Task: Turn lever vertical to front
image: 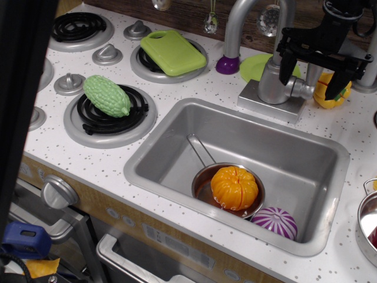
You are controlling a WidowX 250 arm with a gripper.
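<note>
The faucet's cylindrical body stands on its base behind the sink. A stubby silver arm sticks out to its right and carries the lever, whose flat paddle stands about upright. My black gripper comes down from the upper right. Its two fingers are spread wide, one in front of the faucet body and one to the right of the lever, so the lever sits between them. I cannot tell if either finger touches it. The gripper is open.
The curved spout rises at the back. The sink holds a small pot with an orange pumpkin and a purple onion. A yellow pepper lies behind the gripper. A green plate, cutting board and green gourd are to the left.
</note>
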